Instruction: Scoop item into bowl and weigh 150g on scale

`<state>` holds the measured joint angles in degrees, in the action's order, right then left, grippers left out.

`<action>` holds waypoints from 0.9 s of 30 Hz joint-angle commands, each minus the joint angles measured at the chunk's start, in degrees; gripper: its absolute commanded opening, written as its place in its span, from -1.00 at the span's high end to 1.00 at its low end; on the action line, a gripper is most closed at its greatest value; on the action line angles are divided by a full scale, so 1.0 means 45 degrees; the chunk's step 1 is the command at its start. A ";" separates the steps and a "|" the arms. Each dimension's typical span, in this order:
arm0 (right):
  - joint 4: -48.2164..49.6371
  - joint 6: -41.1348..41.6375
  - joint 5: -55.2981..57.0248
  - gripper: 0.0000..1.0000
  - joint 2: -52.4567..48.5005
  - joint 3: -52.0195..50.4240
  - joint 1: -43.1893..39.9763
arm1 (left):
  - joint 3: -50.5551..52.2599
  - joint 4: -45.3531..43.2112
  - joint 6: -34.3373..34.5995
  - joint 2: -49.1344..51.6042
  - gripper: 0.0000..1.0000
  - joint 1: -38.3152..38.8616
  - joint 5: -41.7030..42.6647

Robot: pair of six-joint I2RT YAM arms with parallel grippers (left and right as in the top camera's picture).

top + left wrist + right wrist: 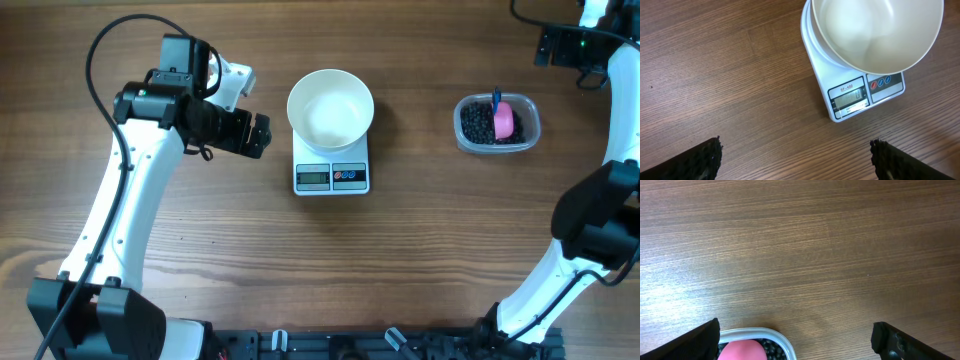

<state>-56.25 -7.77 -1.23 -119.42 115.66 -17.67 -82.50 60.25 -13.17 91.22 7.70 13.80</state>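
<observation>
Left arm: one, white and black, rising from the lower left corner of the overhead frame to the upper left, with one black cable looping above it.
Left gripper: one, fingers spread wide with nothing between them, just left of the scale and not touching it.
Bowl: one, round and white, upper centre, standing on the scale. Its inside shows plain white, and its rim overhangs the platform on the sides.
Scale: one, white and square. One grey display and three round buttons face the lower edge; the digits are too small to read.
Table: bare wood fills the lower half of the overhead frame, and a broad bare strip lies between scale and tub.
Tub: one, clear plastic, upper right, well apart from the scale.
Beans: a dark heap inside the tub, too many to count.
Scoop: one, pink with a blue handle, lying on the beans.
Right gripper: one, fingers wide apart and holding nothing, over bare table beyond the tub and to its right.
Right arm: one, along the right edge.
</observation>
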 commanded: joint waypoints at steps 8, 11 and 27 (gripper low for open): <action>0.0024 0.0068 0.0068 -1.00 -0.0233 0.0165 0.0053 | -0.0024 0.0005 -0.0219 -0.0005 -1.00 -0.0073 0.0015; 0.0024 0.0073 0.0068 -0.99 -0.0233 0.0165 0.0053 | -0.0024 0.0005 -0.0219 -0.0005 -1.00 -0.0073 0.0015; 0.0024 0.0078 0.0068 -1.00 -0.0233 0.0165 0.0053 | -0.0024 0.0010 -0.0219 -0.0005 -1.00 -0.0073 0.0015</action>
<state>-56.25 -7.77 -1.23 -119.42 115.66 -17.67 -82.50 60.25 -13.17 91.22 7.70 13.80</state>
